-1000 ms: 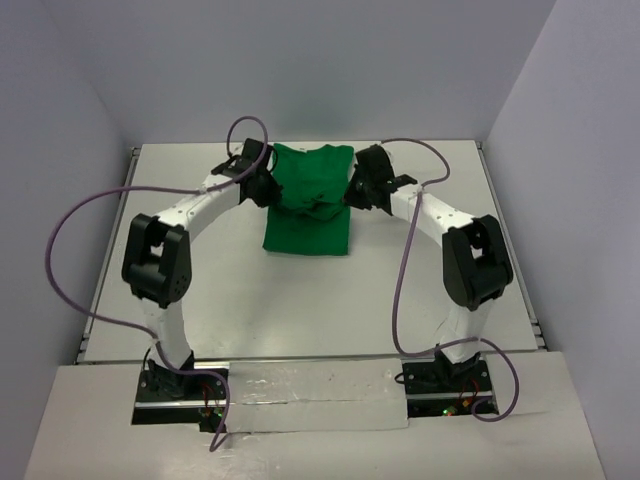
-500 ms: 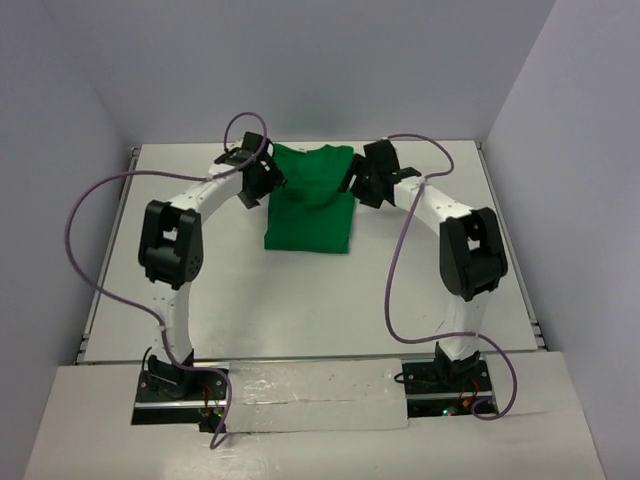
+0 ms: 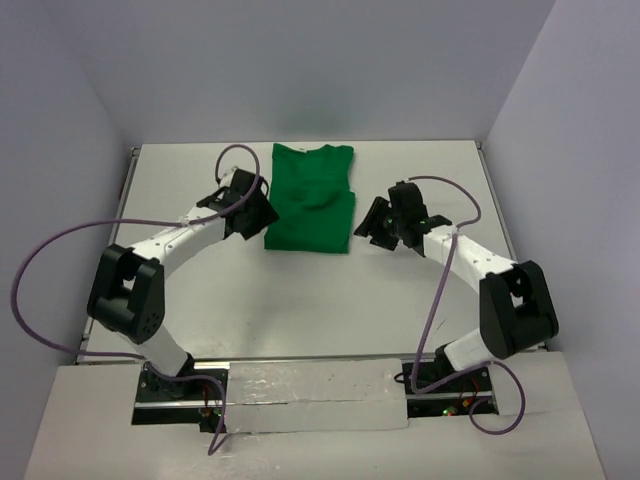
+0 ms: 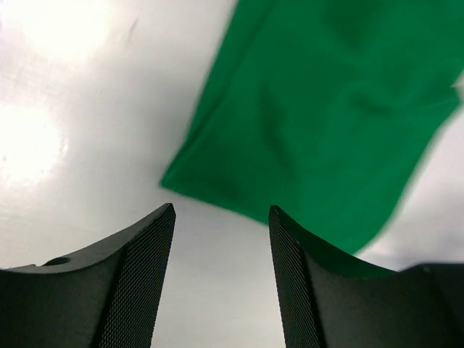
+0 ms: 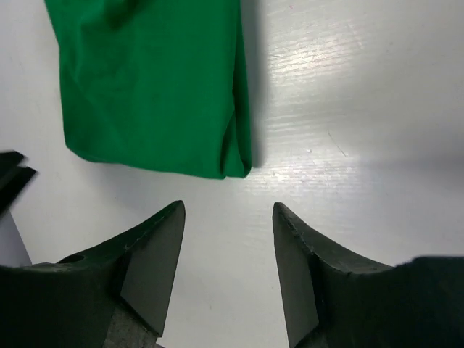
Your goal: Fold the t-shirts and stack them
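Observation:
A bright green t-shirt (image 3: 311,200) lies folded into a tall rectangle at the back middle of the table. My left gripper (image 3: 259,210) sits just off its left edge, open, with only bare table between its fingers. In the left wrist view the t-shirt (image 4: 319,116) fills the upper right, ahead of the open left gripper (image 4: 222,210). My right gripper (image 3: 375,222) is a short way off the shirt's right edge, also open and empty. The right wrist view shows the t-shirt's (image 5: 152,87) folded corner just beyond the right gripper (image 5: 228,208).
The white table (image 3: 300,300) is walled by pale panels at the back and both sides. Purple cables (image 3: 60,250) loop off both arms. The arm bases stand at the near edge beside a strip of silver tape (image 3: 310,395).
Both grippers let go of the shirt, opened, and drew back toward the near side. The fold they held now lies flat on the shirt.

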